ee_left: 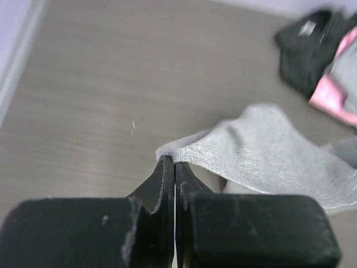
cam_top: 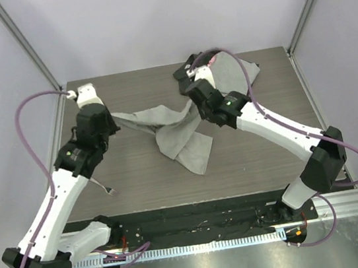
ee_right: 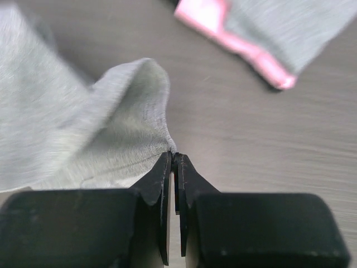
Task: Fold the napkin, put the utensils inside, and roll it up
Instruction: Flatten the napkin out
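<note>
Napkin [cam_top: 179, 137]: a soft, plain light-grey cloth. It sits just beside the stack of cloths [cam_top: 240, 72], on the side toward the left arm. It is stretched between the two grippers, and its middle sags in a crumpled bunch on the worktop [cam_top: 251, 170].
Left gripper [cam_top: 111, 119]: closed tight on one tip of the napkin. In the left wrist view the thin black fingers [ee_left: 165, 184] press together, and the cloth runs off from them toward the stack.
Right gripper [cam_top: 193, 105]: almost fully closed, with only a thin slit between the fingers. It pinches a napkin edge at its very tips, on the end nearest the stack.
Why held this way: I think each gripper has one end so the cloth can be pulled out flat. It needs to be flat before it can be folded.
Fork [cam_top: 111, 191]: a tiny, thin, shiny metal thing. It lies on the worktop well apart from the stack, far over on the left arm's side, and nothing is touching it.
Stack of cloths: folded grey on top, with pink and black edges showing under it. It is not part of this job.
Worktop: hard and flat, grey-brown with fine wood-like lines.
How the napkin feels, I guess: floppy and light, with a fine woven look, so it will droop and wrinkle easily.
Job so far: no neat fold, and the fork is not inside.
</note>
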Robot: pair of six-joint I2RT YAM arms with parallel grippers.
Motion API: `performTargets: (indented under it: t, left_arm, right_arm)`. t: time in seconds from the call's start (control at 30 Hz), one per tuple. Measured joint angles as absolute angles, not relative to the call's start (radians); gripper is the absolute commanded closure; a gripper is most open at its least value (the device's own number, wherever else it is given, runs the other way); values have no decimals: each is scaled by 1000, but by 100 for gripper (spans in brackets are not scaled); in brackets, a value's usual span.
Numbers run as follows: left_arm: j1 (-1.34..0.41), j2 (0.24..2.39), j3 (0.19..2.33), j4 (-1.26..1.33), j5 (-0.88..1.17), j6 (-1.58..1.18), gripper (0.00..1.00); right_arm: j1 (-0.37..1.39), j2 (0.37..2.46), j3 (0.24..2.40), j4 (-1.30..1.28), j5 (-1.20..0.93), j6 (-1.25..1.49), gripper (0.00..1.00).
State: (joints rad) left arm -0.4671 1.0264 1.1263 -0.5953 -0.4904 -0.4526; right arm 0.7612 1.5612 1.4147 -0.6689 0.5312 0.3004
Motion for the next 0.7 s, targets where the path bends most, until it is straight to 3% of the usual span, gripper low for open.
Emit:
performTargets:
  t: [0.33, 0.7]
  left_arm:
    - [-420, 1039, 1607, -673, -543, -277, 100]
    - [-425, 1074, 1938, -724, -459, -162, 100]
  right_arm:
    - [727, 1450, 1682, -802, 761, 159, 99]
    - [744, 1231, 1917, -770, 776, 39, 99]
